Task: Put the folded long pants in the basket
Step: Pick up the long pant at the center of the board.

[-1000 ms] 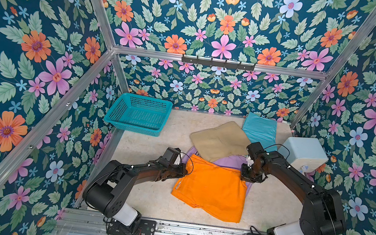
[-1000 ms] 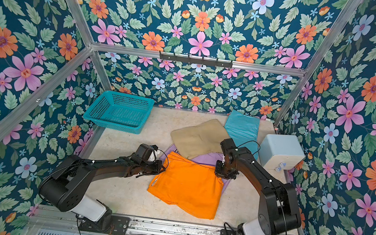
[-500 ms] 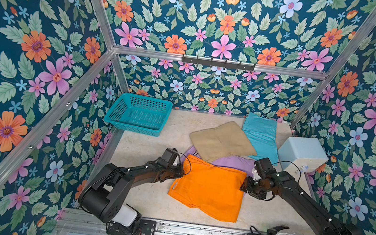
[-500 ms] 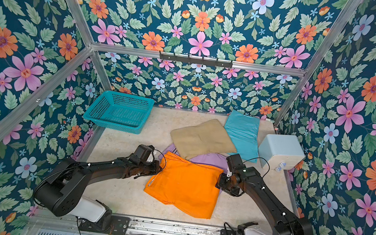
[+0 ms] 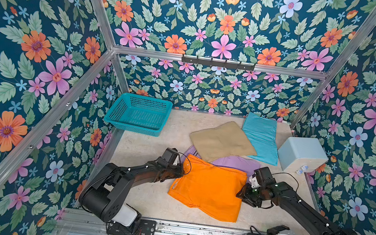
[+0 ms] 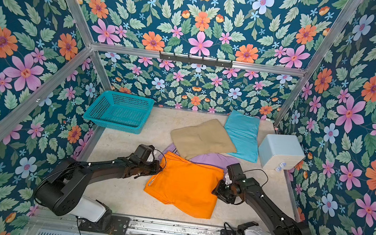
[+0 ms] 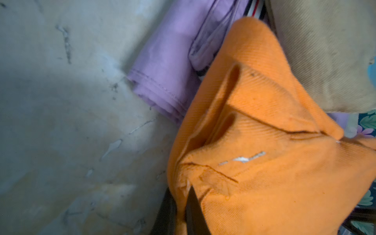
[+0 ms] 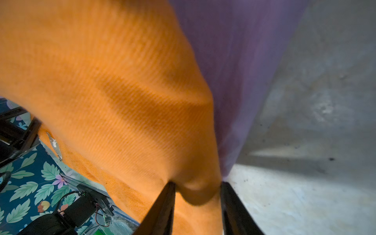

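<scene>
"Right, what are you holding?"

"My left claw (image 7: 180, 190) is clamped on the edge of the orange pants (image 5: 209, 187). My right claw (image 8: 197, 185) is half-closed on a fat fold. They lie on the desk (image 5: 147, 196) over the lilac pants (image 5: 237, 163), well apart from the basket (image 5: 131, 125)."

"Risk?"

"Lifting unevenly could unfold them or drag the lilac pants."

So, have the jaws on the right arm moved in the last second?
Yes. The right jaws drew back toward the front rail, away from the tan pants.
</scene>
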Robot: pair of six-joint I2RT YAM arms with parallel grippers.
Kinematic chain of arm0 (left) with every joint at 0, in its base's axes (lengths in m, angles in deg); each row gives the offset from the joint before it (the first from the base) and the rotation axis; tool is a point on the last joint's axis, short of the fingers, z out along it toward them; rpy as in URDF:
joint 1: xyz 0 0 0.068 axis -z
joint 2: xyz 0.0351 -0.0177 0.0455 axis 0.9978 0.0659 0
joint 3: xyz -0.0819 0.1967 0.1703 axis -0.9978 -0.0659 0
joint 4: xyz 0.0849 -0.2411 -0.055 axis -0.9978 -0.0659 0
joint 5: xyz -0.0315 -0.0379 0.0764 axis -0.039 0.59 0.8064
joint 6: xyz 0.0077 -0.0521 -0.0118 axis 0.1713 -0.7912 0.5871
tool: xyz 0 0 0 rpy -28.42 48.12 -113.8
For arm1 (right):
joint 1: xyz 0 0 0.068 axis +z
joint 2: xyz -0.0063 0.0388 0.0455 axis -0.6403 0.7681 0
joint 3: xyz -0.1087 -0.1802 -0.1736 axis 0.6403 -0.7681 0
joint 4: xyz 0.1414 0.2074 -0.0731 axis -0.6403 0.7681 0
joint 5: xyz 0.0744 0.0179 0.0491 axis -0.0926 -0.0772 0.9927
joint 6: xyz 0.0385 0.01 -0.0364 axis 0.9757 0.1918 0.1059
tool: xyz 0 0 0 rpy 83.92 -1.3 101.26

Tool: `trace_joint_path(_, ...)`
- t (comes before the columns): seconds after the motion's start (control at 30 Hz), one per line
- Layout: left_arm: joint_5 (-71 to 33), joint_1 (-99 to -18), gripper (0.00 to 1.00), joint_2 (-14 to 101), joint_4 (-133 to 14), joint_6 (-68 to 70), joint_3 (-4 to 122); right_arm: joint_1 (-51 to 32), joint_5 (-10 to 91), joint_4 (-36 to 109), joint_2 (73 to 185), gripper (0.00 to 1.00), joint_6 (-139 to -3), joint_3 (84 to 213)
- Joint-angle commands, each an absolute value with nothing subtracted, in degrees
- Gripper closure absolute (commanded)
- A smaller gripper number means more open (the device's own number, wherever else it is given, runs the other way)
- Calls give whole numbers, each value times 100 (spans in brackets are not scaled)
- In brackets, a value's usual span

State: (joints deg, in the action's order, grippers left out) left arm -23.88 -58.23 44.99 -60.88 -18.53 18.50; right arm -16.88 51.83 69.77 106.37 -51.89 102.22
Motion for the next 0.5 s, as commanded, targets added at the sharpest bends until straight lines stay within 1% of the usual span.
trace_joint_path(0.0,-1636,-5845,100,4545,-6909,-1913,1777,-1678,5269,6778,10737,61,-5184,10232)
trace_joint_path(0.27,-1577,-5839,100,4521,-6971,-1918,1789,-1672,5181,6725,10801,62,-5243,10206)
trace_joint_path(0.3,-1579,-5851,100,4516,-6971,-1922,1790,-1675,5182,6724,10810,64,-5246,10210)
trace_joint_path(0.33,-1580,-5843,100,4503,-6971,-1922,1790,-1678,5181,6742,10820,67,-5265,10213)
trace_joint_path(0.37,-1575,-5846,100,4492,-6979,-1922,1790,-1676,5189,6750,10828,73,-5280,10218)
trace_joint_path(0.43,-1566,-5843,100,4439,-7005,-1931,1798,-1660,5150,6834,10799,93,-5275,10257)
trace_joint_path(0.47,-1565,-5852,100,4400,-7030,-1938,1807,-1615,5032,6935,10731,100,-5255,10312)
